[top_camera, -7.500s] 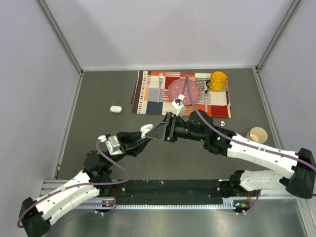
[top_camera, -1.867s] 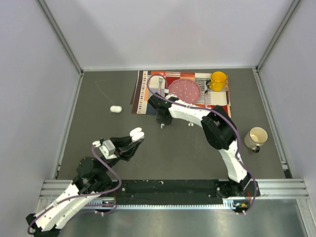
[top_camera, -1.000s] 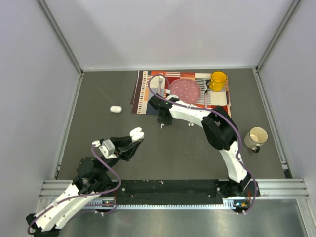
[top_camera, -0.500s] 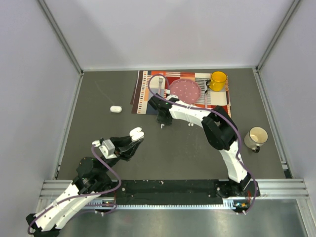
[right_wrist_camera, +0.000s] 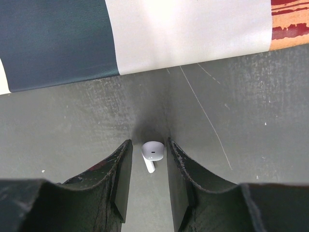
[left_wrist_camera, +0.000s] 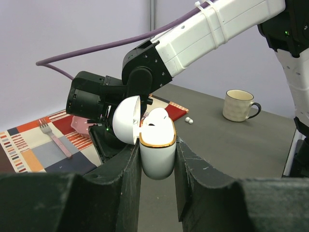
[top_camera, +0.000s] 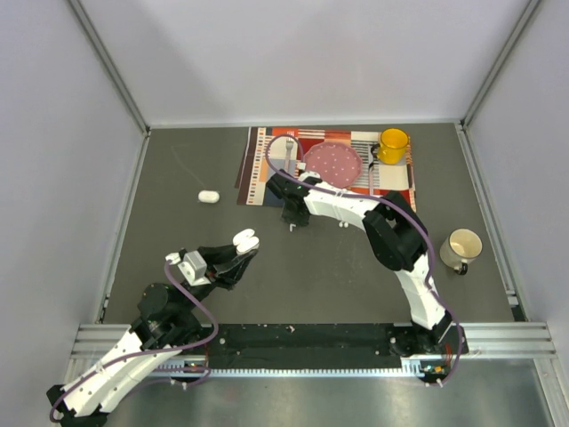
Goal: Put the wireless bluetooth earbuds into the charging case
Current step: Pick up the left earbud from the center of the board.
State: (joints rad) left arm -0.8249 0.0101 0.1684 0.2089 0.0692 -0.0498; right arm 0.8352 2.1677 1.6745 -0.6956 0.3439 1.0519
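Note:
My left gripper [top_camera: 236, 255] is shut on the open white charging case [top_camera: 246, 239] and holds it upright above the table. The case has a gold rim and its lid is tipped back in the left wrist view [left_wrist_camera: 157, 150]. A white rounded bud [left_wrist_camera: 157, 117] shows in its opening. My right gripper [top_camera: 291, 221] points down at the table just below the placemat. Its fingers straddle a stemmed white earbud [right_wrist_camera: 151, 153] lying on the table, with a thin gap on the left side. A second earbud [top_camera: 342, 224] lies on the table to its right.
A striped placemat [top_camera: 258, 173] at the back holds a pink plate [top_camera: 332, 162], a fork [top_camera: 291, 151] and a yellow mug [top_camera: 392, 145]. A beige mug [top_camera: 462, 246] stands at the right. A second white case [top_camera: 208, 197] lies at the left.
Since 7.5 s ago my right gripper has left the held case and moved down to the table below the placemat. Nothing has visibly moved in the last two seconds.

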